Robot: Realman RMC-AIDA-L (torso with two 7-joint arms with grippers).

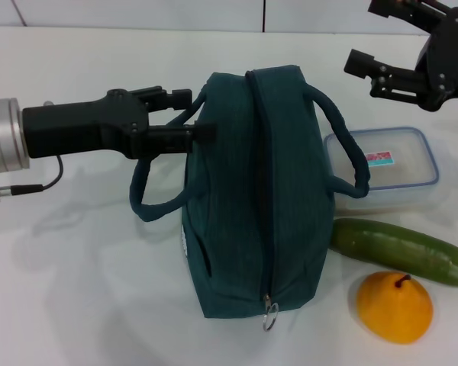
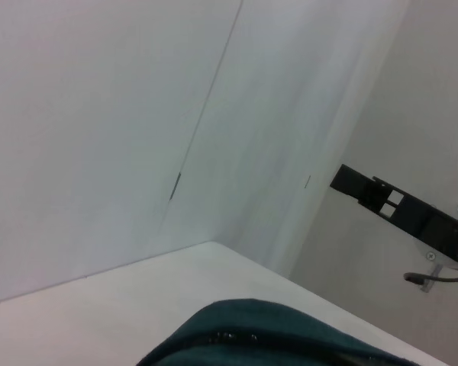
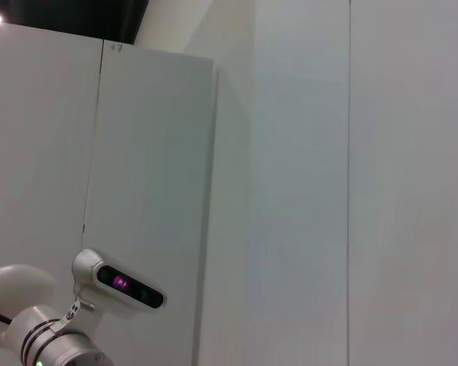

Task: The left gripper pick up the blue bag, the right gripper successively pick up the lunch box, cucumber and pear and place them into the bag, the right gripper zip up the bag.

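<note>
The blue bag (image 1: 252, 198) stands on the white table (image 1: 76, 290), its zipper shut and the ring pull (image 1: 269, 314) at the near end. My left gripper (image 1: 189, 113) reaches in from the left, open, with the bag's left handle (image 1: 141, 200) running between its two fingers. To the right of the bag lie the lunch box (image 1: 382, 166), the cucumber (image 1: 401, 250) and the pear (image 1: 394, 306). My right gripper (image 1: 365, 36) hangs open in the air above and behind the lunch box, holding nothing. The bag's top edge (image 2: 252, 335) shows in the left wrist view.
The bag's right handle (image 1: 349, 152) droops over the lunch box's near-left corner. The table stretches bare to the left and front of the bag. White wall panels stand behind the table.
</note>
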